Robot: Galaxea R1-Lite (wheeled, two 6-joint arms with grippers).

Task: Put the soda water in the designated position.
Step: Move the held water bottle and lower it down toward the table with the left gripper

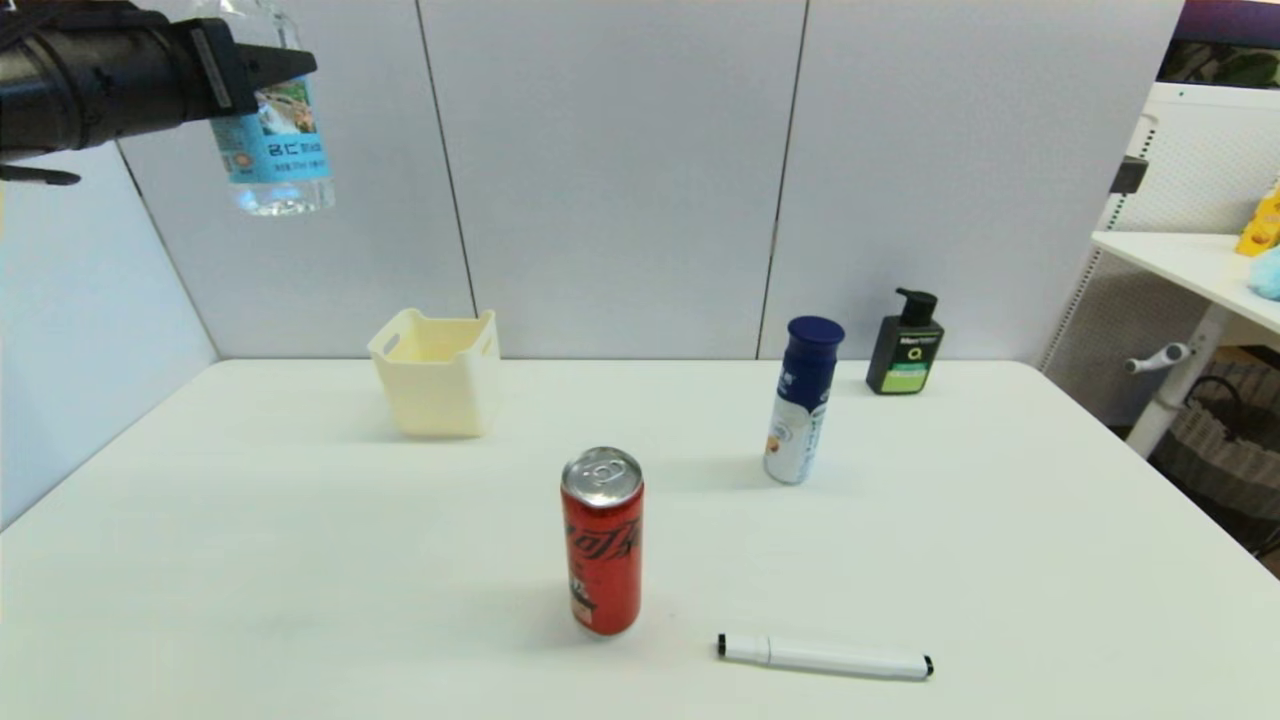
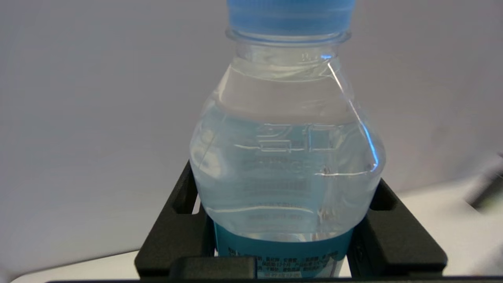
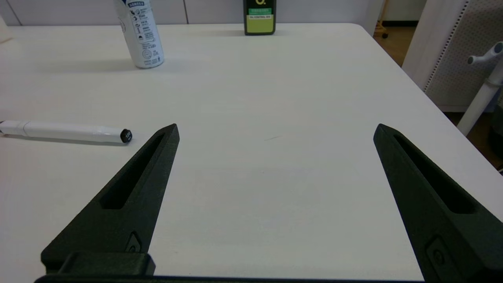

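Two grippers appear at this moment. The left gripper (image 1: 262, 72) is raised high above the white table (image 1: 300, 560), up and to the left of the cream basket (image 1: 438, 373), and its black fingers (image 2: 393, 232) are clamped on the soda water (image 1: 275, 140). The bottle hangs in the air, clear of the table, against the grey partition wall (image 1: 620, 170). It is upright or nearly so. The left wrist view shows the fingers pressing either side of the bottle at the top of its blue label (image 2: 283, 251), with the clear shoulder and the light blue cap (image 2: 290, 15) rising beyond them.

Taking the cream basket as landmark: it stands empty-looking near the far edge of the table, below and to the right of the held bottle. A red can (image 1: 602, 540) with a silver top stands upright nearer the robot and to the right of the basket. A white bottle with a dark blue cap (image 1: 803, 400) stands well to the basket's right, and a dark pump bottle (image 1: 905, 345) stands farther right still, by the wall. A white marker (image 1: 825, 657) lies on its side nearest the robot, right of the can.

The right gripper (image 3: 275, 133) hovers low over the table's right part, far from the basket, fingers spread wide apart and holding nothing; the marker lies just beside one fingertip (image 3: 169, 131).
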